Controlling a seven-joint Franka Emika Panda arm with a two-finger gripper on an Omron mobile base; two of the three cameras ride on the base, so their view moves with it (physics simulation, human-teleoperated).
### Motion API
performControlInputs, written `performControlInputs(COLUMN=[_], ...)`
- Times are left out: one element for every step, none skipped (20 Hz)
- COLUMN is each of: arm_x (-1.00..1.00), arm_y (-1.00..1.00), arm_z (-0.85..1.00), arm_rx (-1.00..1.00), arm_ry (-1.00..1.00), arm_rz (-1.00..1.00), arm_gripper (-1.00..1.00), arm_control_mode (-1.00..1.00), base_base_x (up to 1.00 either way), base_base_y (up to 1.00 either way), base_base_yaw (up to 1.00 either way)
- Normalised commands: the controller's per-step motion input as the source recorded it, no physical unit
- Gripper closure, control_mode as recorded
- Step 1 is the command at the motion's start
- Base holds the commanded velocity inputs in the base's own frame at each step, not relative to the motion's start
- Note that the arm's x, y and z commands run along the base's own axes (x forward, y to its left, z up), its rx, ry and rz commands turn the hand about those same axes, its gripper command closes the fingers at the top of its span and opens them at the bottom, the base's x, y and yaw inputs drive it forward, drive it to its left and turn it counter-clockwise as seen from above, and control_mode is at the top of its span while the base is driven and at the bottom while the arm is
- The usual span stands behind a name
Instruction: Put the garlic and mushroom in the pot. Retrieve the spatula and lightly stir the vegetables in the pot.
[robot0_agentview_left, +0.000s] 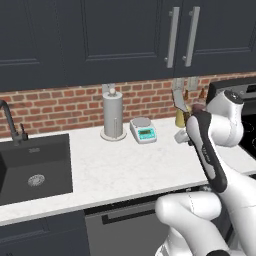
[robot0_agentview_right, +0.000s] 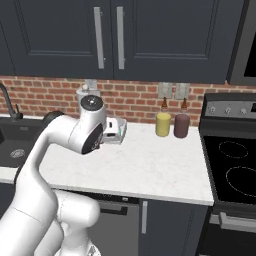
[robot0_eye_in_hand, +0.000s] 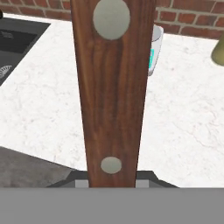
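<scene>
Holding the spatula (robot0_eye_in_hand: 113, 92), the gripper (robot0_eye_in_hand: 112, 175) was pinched shut on its brown wooden handle, which rose straight up from betw. the two finger tips in the hand view; two round grey rivets sat in the wood, one low near the fingers and one high. In the left base view the grey blade of the spatula (robot0_agentview_left: 179, 98) stood up above the hand, in front of the brick wall, tilted a bit.

As landmark I take the small kitchen scale (robot0_agentview_left: 143, 130) w. the green display, on the white counter (robot0_agentview_left: 125, 165). The gripper w. the spatula hung above the counter, to the right of the scale in the left base view. Just left of the scale stood the paper towel roll (robot0_agentview_left: 113, 116) on its holder, against the wall. Far left of the scale was the dark sink (robot0_agentview_left: 35, 167) w. its black faucet (robot0_agentview_left: 12, 122). Right of the scale, near the wall, stood a yellow canister (robot0_agentview_right: 163, 124) and a maroon canister (robot0_agentview_right: 181, 125), touching or almost touching each other. Further right of these was the black stove (robot0_agentview_right: 232, 165). Above the scale hung dark cabinets (robot0_agentview_right: 115, 35) w. metal handles.

I could not tell where the pot, garlic or mushroom were.
</scene>
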Motion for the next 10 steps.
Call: performControlInputs(arm_x=[-0.29,-0.34,-0.3,-0.28,-0.31,-0.34,-0.41,-0.44,-0.49,-0.49], arm_y=[0.24,0.15,0.16,0.16,0.17,0.17,0.14,0.09,0.04,0.0], arm_z=[0.35,0.29,0.27,0.24,0.25,0.28,0.34,0.36,0.39,0.4], arm_rx=[-0.05,-0.04,-0.04,-0.04,-0.04,-0.04,-0.05,-0.04,-0.05,-0.03], arm_ry=[-0.01,-0.02,-0.01,-0.01,-0.01,-0.03,-0.05,-0.07,-0.1,-0.11], arm_rz=[0.07,0.07,0.06,0.06,0.06,0.05,0.05,0.05,0.05,0.05], arm_gripper=[1.0,1.0,1.0,1.0,1.0,1.0,1.0,1.0,1.0,1.0], arm_control_mode=[-1.0,-1.0,-1.0,-1.0,-1.0,-1.0,-1.0,-1.0,-1.0,-1.0], base_base_x=[0.0,0.0,0.0,0.0,0.0,0.0,0.0,0.0,0.0,0.0], base_base_y=[0.0,0.0,0.0,0.0,0.0,0.0,0.0,0.0,0.0,0.0], base_base_yaw=[0.0,0.0,0.0,0.0,0.0,0.0,0.0,0.0,0.0,0.0])
